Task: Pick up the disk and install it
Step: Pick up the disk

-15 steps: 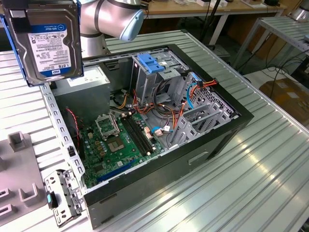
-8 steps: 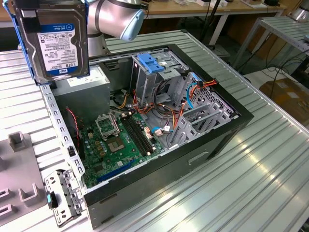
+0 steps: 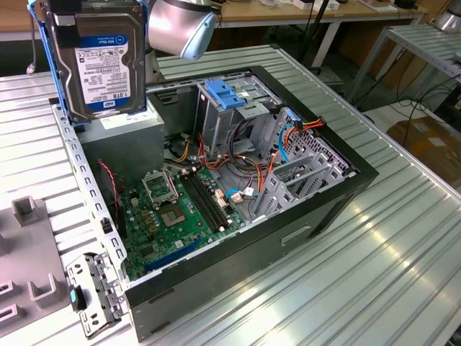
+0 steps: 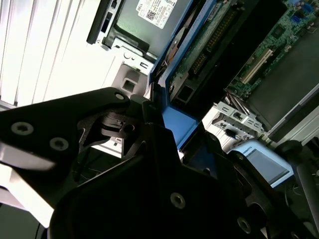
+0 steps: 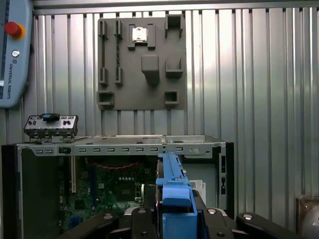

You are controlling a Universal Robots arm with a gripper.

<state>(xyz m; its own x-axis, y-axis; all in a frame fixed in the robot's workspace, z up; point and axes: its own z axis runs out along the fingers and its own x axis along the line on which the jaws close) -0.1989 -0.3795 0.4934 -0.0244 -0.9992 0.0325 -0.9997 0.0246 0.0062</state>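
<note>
One disk [image 3: 104,61] hangs upright over the open case's [image 3: 288,238] corner, gripper [image 5: 175,214] clamped on its frame. Tilted, it could jam against the cage [image 3: 216,122].

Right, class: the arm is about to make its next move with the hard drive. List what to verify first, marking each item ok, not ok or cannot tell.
1. The gripper holds the disk by its blue carrier frame: ok.
2. The disk is lifted above the computer case: ok.
3. The computer case is open on its upward face: ok.
4. The drive cage has a free bay: cannot tell.
5. The orange cables are out of the cage's way: cannot tell.
</note>
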